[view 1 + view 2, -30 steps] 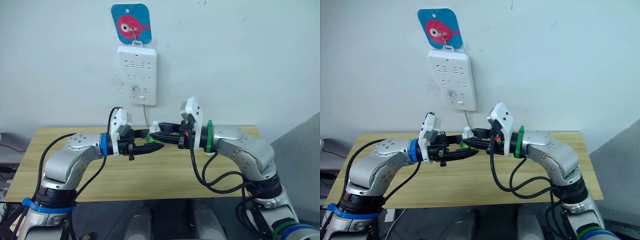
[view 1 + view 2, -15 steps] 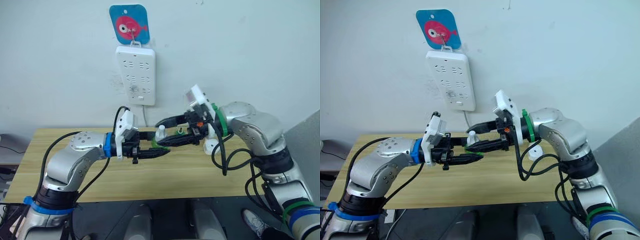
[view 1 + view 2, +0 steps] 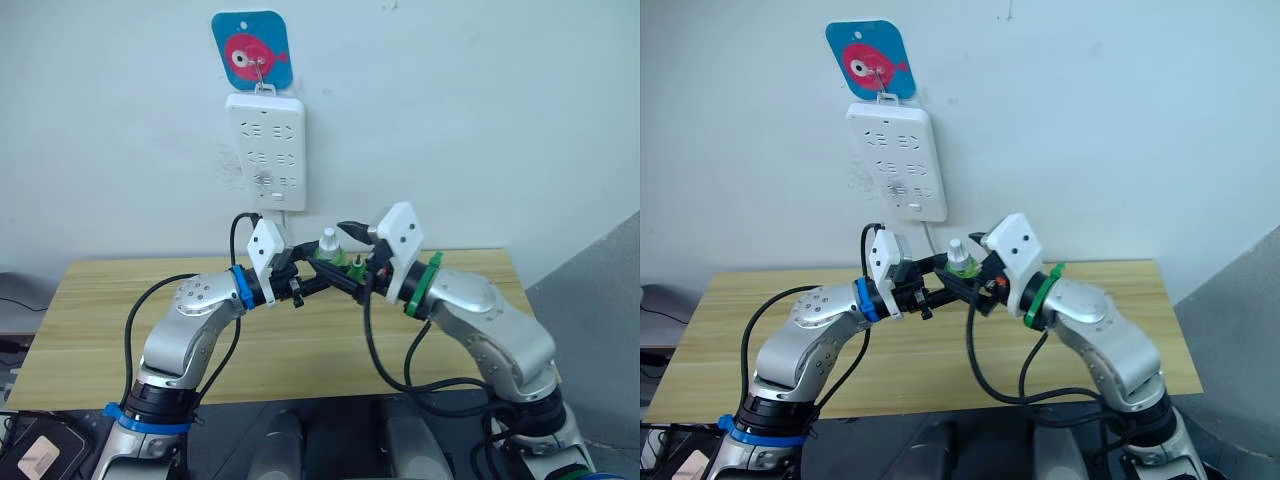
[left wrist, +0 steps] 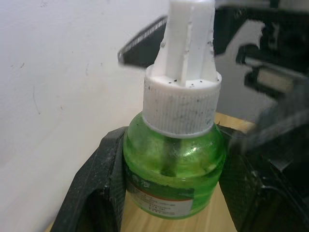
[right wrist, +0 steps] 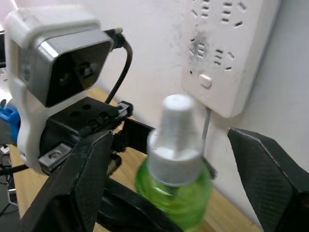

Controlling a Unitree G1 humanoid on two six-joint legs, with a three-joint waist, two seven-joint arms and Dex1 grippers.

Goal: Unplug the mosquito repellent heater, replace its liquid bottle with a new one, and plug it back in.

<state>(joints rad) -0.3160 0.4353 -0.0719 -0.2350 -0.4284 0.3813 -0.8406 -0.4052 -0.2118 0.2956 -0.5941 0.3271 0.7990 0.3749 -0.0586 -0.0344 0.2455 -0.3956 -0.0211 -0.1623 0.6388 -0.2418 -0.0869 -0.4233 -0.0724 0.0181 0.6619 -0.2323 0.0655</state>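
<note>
A green liquid bottle (image 4: 174,164) with a white ribbed cap and a white wick tube stands upright between the black fingers (image 4: 96,188) of my left gripper (image 3: 322,266), which is shut on its body. My right gripper (image 5: 170,135) is open wide. Its fingers (image 5: 260,164) stand on either side of the bottle (image 5: 176,191) without touching it. Both grippers meet above the table's back edge, just below the white power strip (image 3: 265,150) on the wall. The mosquito repellent heater is out of view.
The power strip hangs from a blue plaque with a pink fish (image 3: 250,50), and its cord drops behind the wooden table (image 3: 100,320). The white wall is close behind both grippers. A grey surface (image 3: 600,300) rises at the right.
My right gripper has opened wide from a nearly shut stance by the bottle. Both arms have shifted, bringing the bottle closer to the wall under the strip.
</note>
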